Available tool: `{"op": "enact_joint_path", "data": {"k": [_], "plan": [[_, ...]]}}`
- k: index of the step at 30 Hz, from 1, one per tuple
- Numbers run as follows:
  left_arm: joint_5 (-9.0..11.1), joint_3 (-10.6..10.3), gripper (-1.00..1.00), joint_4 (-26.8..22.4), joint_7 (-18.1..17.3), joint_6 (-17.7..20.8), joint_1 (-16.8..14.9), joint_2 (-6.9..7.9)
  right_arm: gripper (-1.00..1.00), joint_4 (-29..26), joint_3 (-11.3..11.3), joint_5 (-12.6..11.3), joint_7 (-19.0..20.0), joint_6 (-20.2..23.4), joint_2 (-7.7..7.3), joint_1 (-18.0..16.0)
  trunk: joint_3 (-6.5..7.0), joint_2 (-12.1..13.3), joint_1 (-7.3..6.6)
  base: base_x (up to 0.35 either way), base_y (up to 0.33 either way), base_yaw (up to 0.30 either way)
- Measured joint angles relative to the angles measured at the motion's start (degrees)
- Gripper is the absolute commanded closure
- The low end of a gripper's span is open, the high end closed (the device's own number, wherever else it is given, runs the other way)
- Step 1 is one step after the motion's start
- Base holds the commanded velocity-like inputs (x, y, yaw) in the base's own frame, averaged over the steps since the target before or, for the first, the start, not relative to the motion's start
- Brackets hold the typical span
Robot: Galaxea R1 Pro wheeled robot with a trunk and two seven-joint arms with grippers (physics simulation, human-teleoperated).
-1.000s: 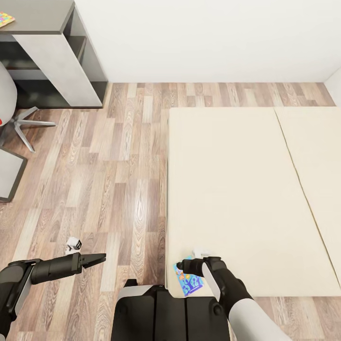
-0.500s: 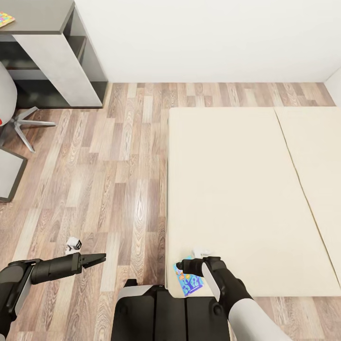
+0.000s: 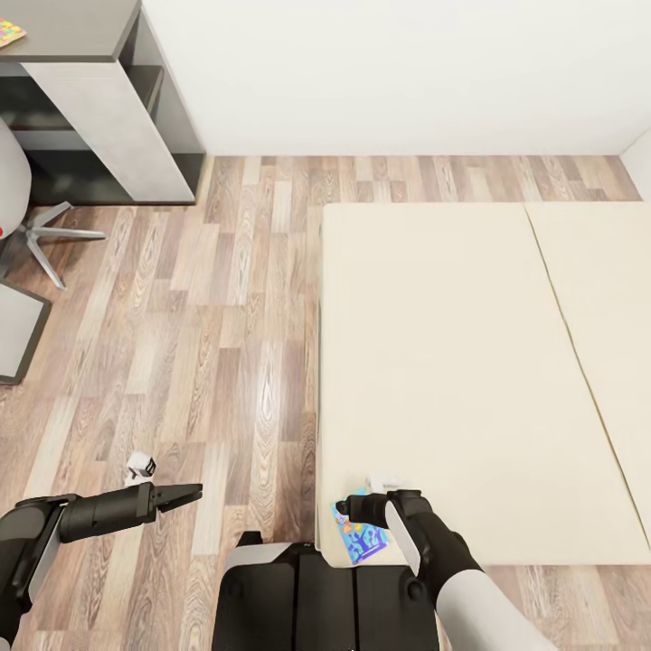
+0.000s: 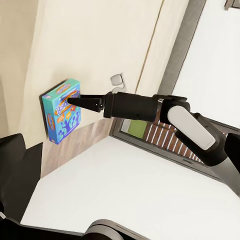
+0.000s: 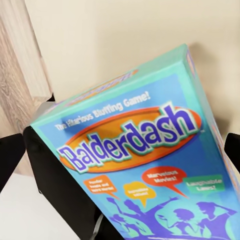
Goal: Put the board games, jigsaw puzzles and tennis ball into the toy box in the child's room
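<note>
The right gripper (image 3: pixel 346 509) sits at the near corner of the bed (image 3: pixel 470 362), its fingers pressed against the board game (image 3: pixel 360 535), a light blue box lying on the mattress edge by the wood floor (image 3: pixel 208 344). Up close, the box (image 5: pixel 145 160) reads "Balderdash" in an orange oval, with "The Hilarious Bluffing Game!" above it and dark blue figures below; smaller bubbles are too blurred to read. Whether the fingers actually clamp the box, I cannot tell. The left gripper (image 3: pixel 194 493) hangs over the floor, fingers spread wide open, holding nothing. Far left, a jigsaw puzzle (image 3: pixel 11 33) lies on the desk (image 3: pixel 72 27).
</note>
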Motion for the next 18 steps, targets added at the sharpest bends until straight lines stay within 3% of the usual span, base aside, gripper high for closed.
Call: {"op": "enact_joint_path", "data": {"k": [18], "plan": [[0.00,-0.01,-1.00,0.00,0.00,0.00,0.00,0.00,-1.00,-0.09,0.09,0.00,0.30,0.22,0.00,0.02,-0.34,0.00,0.00,0.000,0.000,0.000]]}}
